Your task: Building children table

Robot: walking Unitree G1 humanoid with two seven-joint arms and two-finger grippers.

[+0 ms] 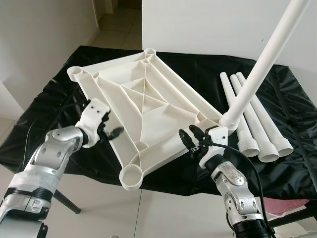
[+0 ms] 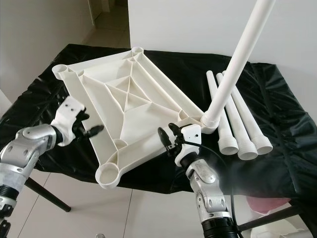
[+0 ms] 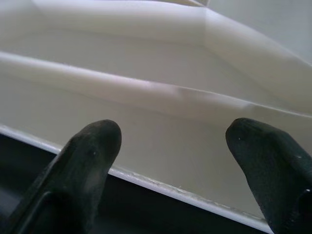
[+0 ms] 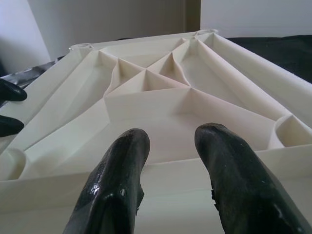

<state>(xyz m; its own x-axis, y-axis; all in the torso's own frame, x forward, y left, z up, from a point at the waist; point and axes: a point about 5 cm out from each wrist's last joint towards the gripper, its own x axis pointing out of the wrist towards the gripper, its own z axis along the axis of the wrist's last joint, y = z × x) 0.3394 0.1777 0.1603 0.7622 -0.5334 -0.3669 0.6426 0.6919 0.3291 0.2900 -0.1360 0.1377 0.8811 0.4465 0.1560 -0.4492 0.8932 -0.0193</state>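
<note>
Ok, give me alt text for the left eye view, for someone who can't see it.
An upside-down white ribbed plastic tabletop lies on a black-covered table, one long white leg standing in its right corner socket. The open left pincer and right pincer flank its near edges; three loose white legs lie right.

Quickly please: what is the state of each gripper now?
Left gripper: open, empty, at the tabletop edge.
Right gripper: open, empty, beside the tabletop.

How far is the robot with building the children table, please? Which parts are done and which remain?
Done: one leg stands in a corner socket of the upside-down tabletop.
In hand: nothing is held; the left gripper and right gripper are open at adjacent edges of the tabletop.
Left: three loose legs lie on the black cloth, and three corner sockets look empty.
</note>
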